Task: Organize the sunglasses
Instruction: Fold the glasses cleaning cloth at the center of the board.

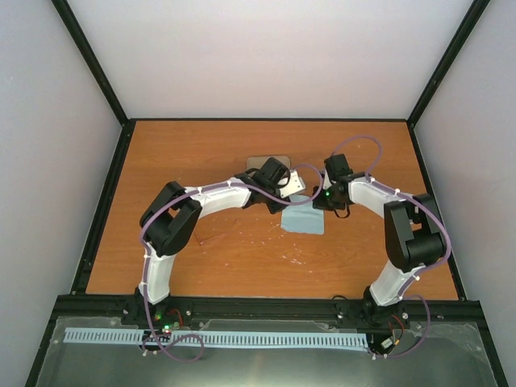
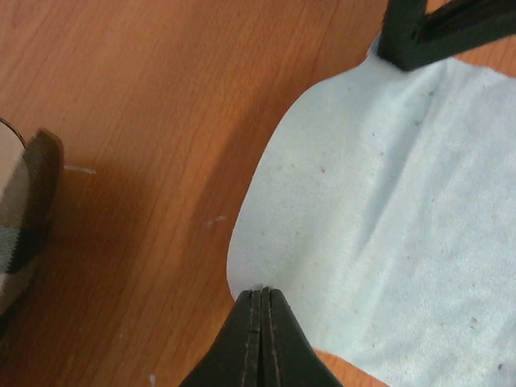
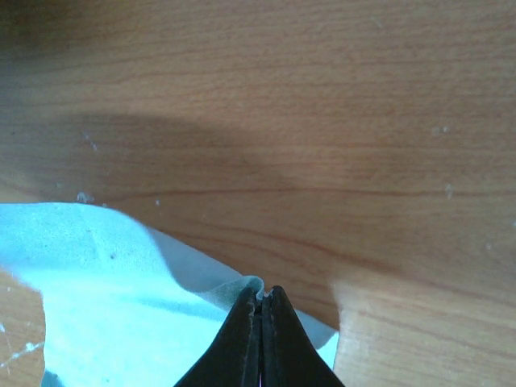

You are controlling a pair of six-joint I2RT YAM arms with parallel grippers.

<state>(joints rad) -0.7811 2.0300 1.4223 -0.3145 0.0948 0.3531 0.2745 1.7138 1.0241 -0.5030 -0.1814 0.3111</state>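
The sunglasses (image 1: 211, 237) show only faintly in the top view, as thin reddish lines on the wood left of the cloth, under the left arm's elbow. The light blue-grey cloth (image 1: 305, 219) lies at mid-table. My left gripper (image 2: 262, 292) is shut on the cloth's (image 2: 387, 210) far edge. My right gripper (image 3: 260, 295) is shut on a raised fold of the cloth (image 3: 105, 298) at the same edge. The two grippers (image 1: 292, 192) (image 1: 324, 198) are close together over the cloth's far edge.
The striped grey-and-brown case (image 1: 266, 162) lies just behind the left gripper, partly hidden by it; its end shows in the left wrist view (image 2: 20, 218). The right gripper's fingers (image 2: 427, 32) reach into the top of the left wrist view. Black frame rails border the table (image 1: 201, 145).
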